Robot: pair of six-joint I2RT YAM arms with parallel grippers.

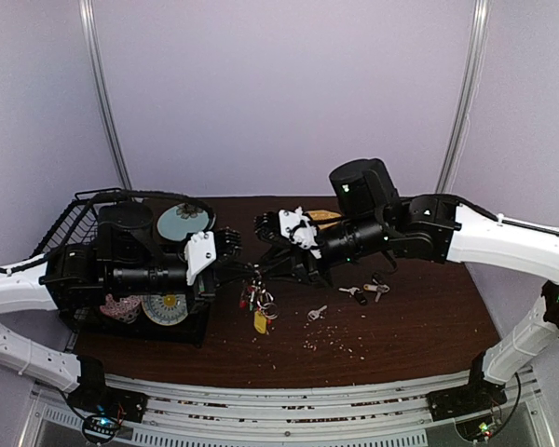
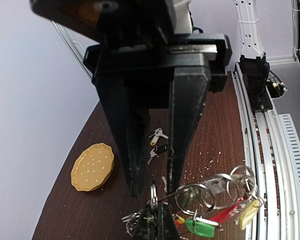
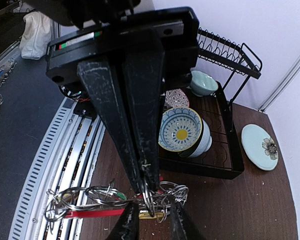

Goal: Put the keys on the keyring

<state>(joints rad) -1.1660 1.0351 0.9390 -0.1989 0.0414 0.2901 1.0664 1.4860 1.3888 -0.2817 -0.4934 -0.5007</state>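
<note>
My right gripper (image 2: 157, 220) is shut on one silver loop of the keyring (image 2: 215, 195), a chain of metal rings with a red curved section (image 2: 229, 214) and green and yellow tags. In the top view the keyring (image 1: 258, 300) hangs below both grippers, mid-table. My left gripper (image 3: 153, 220) faces the right one with its fingers apart, one on each side of the pinched loop, closed on nothing. Loose keys lie on the table: one silver (image 1: 317, 313), one with a black head (image 2: 160, 150), one with a yellow tag (image 2: 157, 135).
A black dish rack (image 3: 225, 150) with a blue-and-yellow bowl (image 3: 182, 129) stands at the left of the table. A pale teal plate (image 3: 260, 147) lies behind it. A yellow biscuit-shaped disc (image 2: 92, 166) sits at the back. Crumbs are scattered near the front edge (image 1: 331, 343).
</note>
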